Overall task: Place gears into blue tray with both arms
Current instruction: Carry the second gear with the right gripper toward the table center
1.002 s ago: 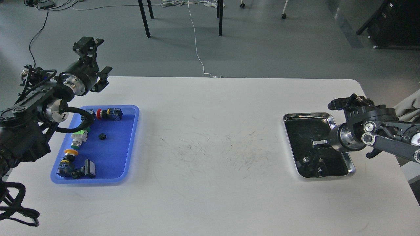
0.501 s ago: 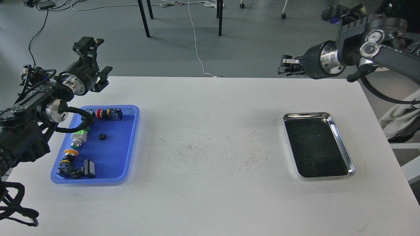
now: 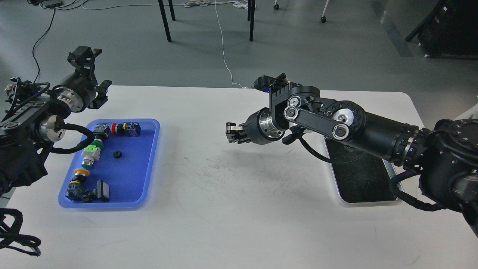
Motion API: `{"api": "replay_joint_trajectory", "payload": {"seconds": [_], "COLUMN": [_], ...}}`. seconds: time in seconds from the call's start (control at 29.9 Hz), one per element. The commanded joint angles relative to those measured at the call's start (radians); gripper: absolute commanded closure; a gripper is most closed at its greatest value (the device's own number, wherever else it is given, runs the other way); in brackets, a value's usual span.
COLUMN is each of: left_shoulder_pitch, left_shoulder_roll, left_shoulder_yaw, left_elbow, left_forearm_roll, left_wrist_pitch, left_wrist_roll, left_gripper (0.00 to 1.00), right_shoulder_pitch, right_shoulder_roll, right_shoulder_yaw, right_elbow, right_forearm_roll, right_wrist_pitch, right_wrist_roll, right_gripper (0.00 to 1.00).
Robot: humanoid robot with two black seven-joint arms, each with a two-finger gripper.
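The blue tray point(image 3: 129, 179) lies at the table's left. One gear point(image 3: 117, 154), a tiny black toothed wheel, rests on its floor near the middle. My left gripper point(image 3: 94, 74) hovers open beyond the tray's far left corner, holding nothing. My right gripper point(image 3: 230, 134) is in the air over the table's middle, pointing left toward the tray. Its fingers are pressed together, and whatever sits between them is too small and dark to make out. No second gear shows.
Several push-button switches point(image 3: 91, 151) with coloured caps line the blue tray's left side and far edge. The steel tray point(image 3: 358, 183) with a dark inside sits at the right, partly covered by my right arm. Chair legs and cables stand on the floor beyond.
My right arm rose out of the steel tray, swung high at the right, and has now moved left to mid-table. The left gripper drifted slightly left and nearer.
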Motion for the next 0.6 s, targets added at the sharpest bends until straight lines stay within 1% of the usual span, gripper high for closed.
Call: {"api": "replay_joint_trajectory", "payload": {"seconds": [0.0, 0.27, 0.57], "left_shoulder_pitch": [0.005, 0.01, 0.01], "left_shoulder_roll": [0.004, 0.009, 0.021], "left_shoulder_yaw": [0.001, -0.001, -0.002], "left_elbow": [0.001, 0.002, 0.002], "left_forearm_roll": [0.0, -0.002, -0.01], "left_wrist_pitch": [0.001, 0.001, -0.001], "left_wrist_roll": [-0.005, -0.01, -0.01], "left_gripper": [0.02, 0.02, 0.02], "right_shoulder_pitch": [-0.052, -0.113, -0.113], "right_shoulder_roll": [0.0, 0.0, 0.0], "right_shoulder_yaw": [0.001, 0.001, 0.0], "right_elbow": [0.028, 0.129, 0.126], "right_forearm_roll": [0.001, 0.002, -0.001], "right_wrist_pitch": [0.0, 0.0, 0.0], "right_wrist_roll": [0.002, 0.007, 0.011], "right_gripper": [0.99, 0.98, 0.98]}}
